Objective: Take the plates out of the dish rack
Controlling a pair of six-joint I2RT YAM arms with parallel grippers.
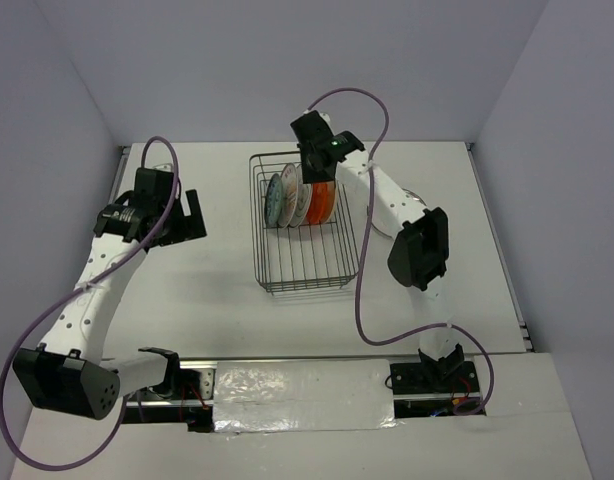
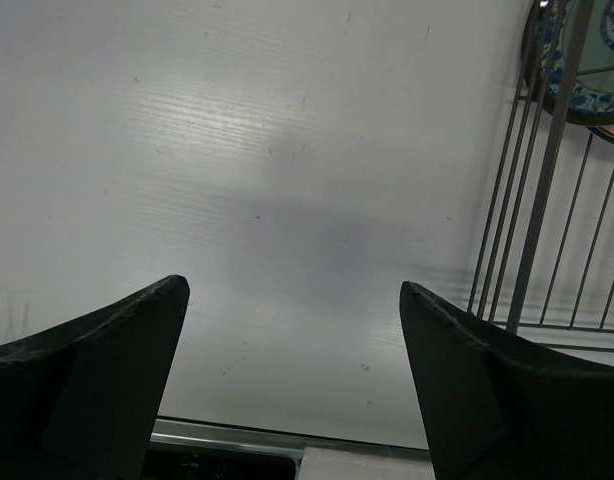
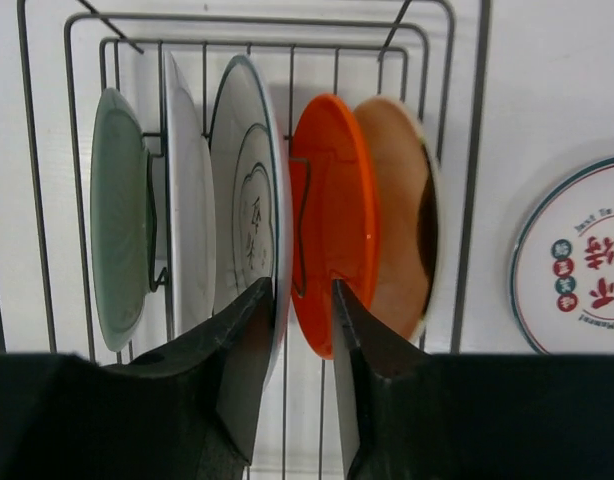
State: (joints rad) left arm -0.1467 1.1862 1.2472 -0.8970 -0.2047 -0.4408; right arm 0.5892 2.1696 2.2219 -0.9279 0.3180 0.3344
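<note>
1. The right gripper (image 3: pixel 302 300) is down over the far end of the dish rack (image 1: pixel 302 275); that is where the plates (image 1: pixel 299 200) stand on edge in a row, all inside the rack.
2. Its fingers (image 3: pixel 245 350) sit a narrow gap apart; in that gap show the near rims of the orange plate (image 3: pixel 332 200) and the white plate with the dark rim (image 3: pixel 249 190); whether they pinch either rim, I cannot tell.
3. The cream plate (image 3: pixel 397 215) stands just beside the orange one, nearest the rack's right wall; the two look close enough to touch.
4. Outside the rack, just beside that right wall, a printed plate (image 3: pixel 577 260) with a teal ring and red characters lies flat on the table (image 2: pixel 287 150).
5. Over on the rack's left, the left gripper (image 1: pixel 182 222) hangs above the table, apart from the wires; its jaws are spread wide and it grasps nothing.
6. From that wrist view, the rack's left wall crosses the right edge; behind those wires shows the teal-patterned plate (image 2: pixel 587 60), at the left end of the row.
</note>
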